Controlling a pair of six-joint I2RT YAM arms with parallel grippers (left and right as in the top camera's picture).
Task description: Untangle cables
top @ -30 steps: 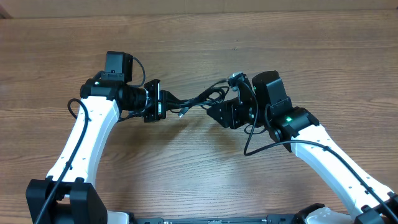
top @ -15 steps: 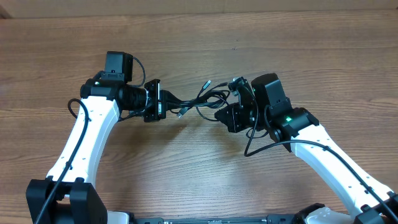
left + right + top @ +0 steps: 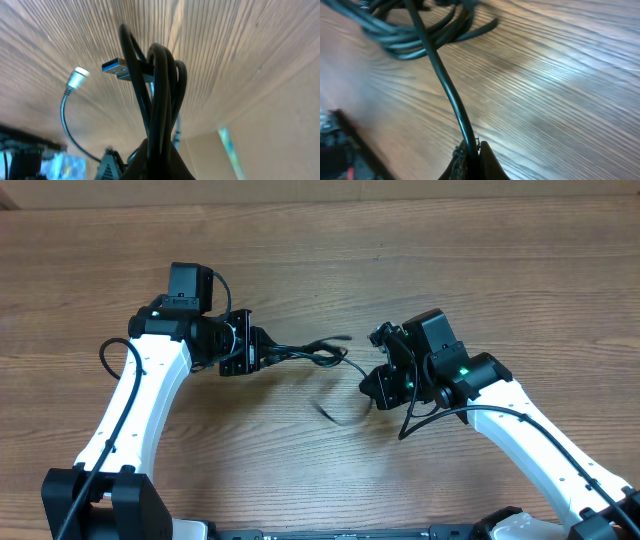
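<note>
Overhead, two white robot arms meet above a wooden bench [image 3: 500, 270]. Your left hand [image 3: 262, 352] is clamped shut on the cables [image 3: 312, 352], a small bunch of thin black cords that sits between the two arms and appears lifted off the wood. Your right hand [image 3: 372, 387] is closed on a single strand [image 3: 357, 370] that leads out of that bunch toward it. A blurred loop of cord sags lower down between the arms.

From the left wrist, the cords rise from the pinched fingers as a tight cluster of loops. A blue USB plug [image 3: 117, 70] pokes out on one side, and a silver plug [image 3: 77, 79] curves away on its own cord just beside it. From the right wrist, the one strand leaves the fingertips and bends up into the tangle at the top of the view.

Expect these cords to be light and limp, with a smooth jacket that may slide through a pinch. The plugs are the only hard parts, and they will likely snag in loops. Take hold on the cord close to a plug or close to the knot. Draw it out gently, since a sharp tug could tighten the tangle or strain a plug joint.
</note>
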